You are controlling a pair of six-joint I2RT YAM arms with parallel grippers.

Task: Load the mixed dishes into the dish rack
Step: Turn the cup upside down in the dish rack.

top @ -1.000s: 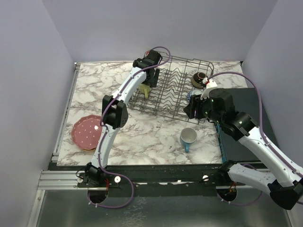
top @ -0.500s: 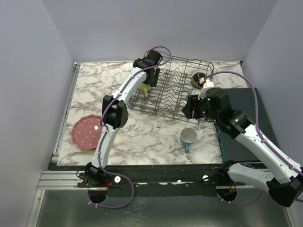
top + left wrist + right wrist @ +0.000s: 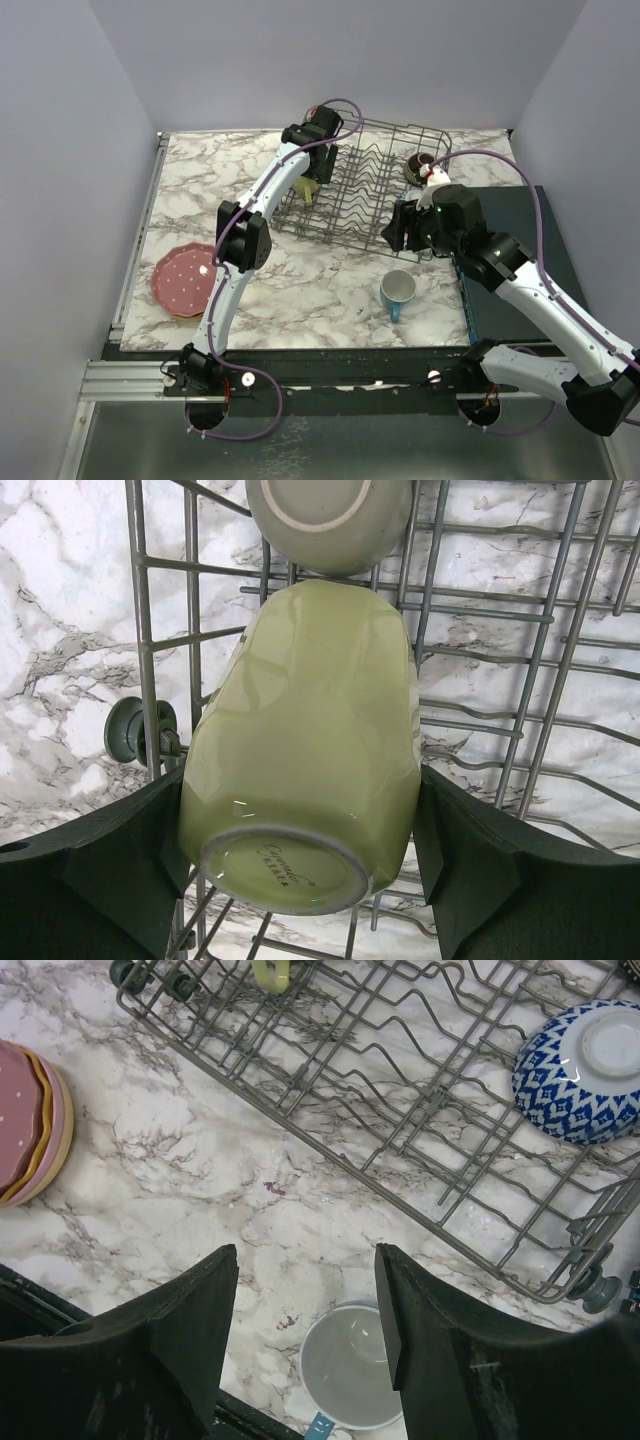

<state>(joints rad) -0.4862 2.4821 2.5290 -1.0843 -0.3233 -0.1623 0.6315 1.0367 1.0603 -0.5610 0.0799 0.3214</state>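
Observation:
The dish rack point(image 3: 365, 195) stands at the back of the marble table. My left gripper point(image 3: 312, 178) is at its left end, shut on an upturned pale yellow mug point(image 3: 310, 740), with a finger pressed to each side. A grey-beige mug point(image 3: 330, 515) sits upturned just beyond it in the rack point(image 3: 150, 680). My right gripper point(image 3: 305, 1300) is open and empty, hovering above an upright blue mug point(image 3: 365, 1365) on the table point(image 3: 397, 291). A blue-white patterned bowl point(image 3: 580, 1065) lies upturned in the rack's near right corner. A dark brown bowl point(image 3: 420, 165) sits at the rack's right end.
A stack of plates, pink on top point(image 3: 185, 280), lies at the table's left front; it also shows in the right wrist view point(image 3: 25, 1120). A dark flat box point(image 3: 525, 215) lies right of the rack. The right arm point(image 3: 520, 290) reaches over it.
My right gripper has shifted a little left and toward the rack. The left arm and the yellow mug have not moved.

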